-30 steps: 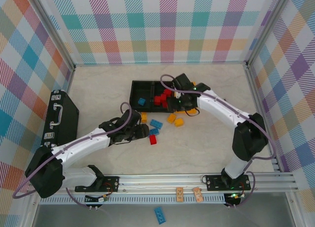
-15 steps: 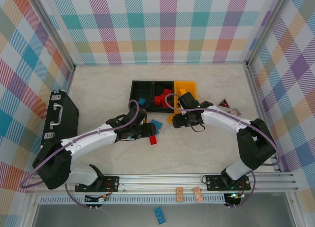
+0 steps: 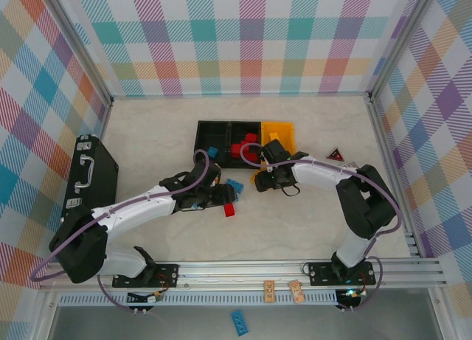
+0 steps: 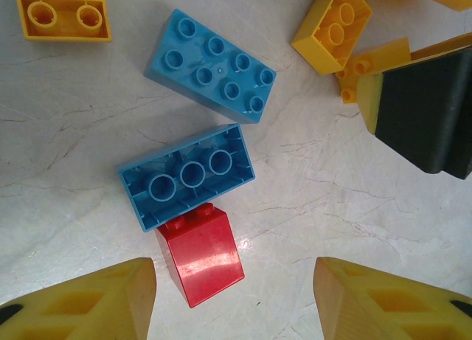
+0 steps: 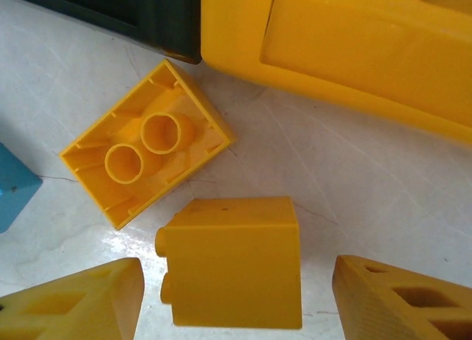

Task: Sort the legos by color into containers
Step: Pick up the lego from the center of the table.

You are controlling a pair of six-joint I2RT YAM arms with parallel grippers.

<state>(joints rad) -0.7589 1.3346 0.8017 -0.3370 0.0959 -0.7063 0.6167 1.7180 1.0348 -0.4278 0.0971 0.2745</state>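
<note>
Right wrist view shows the right gripper (image 5: 236, 285) released astride a yellow-orange plastic studded cube (image 5: 232, 259); the left gripper (image 4: 234, 281), likewise unclenched, brackets a red plastic brick (image 4: 199, 255).

The left arm (image 3: 133, 211) goes from its base at 7 o'clock out to an elbow at 9 o'clock, then its forearm runs low toward 2 o'clock. The left pincer (image 3: 220, 196) sits near the middle and faces down. On its wrist camera, the left pincer (image 4: 234, 302) has yellow fingers (image 4: 96, 303) at 7 and 5 o'clock, and the jaws are apart.

The right arm (image 3: 332, 174) rises from its base at 5 o'clock to an elbow at 3 o'clock, then reaches toward 10 o'clock. The right pincer (image 3: 262, 180) is bent down, just beside the left one. On its wrist camera, the right pincer (image 5: 237, 302) is also parted, with both fingers clear of any contact.
</note>
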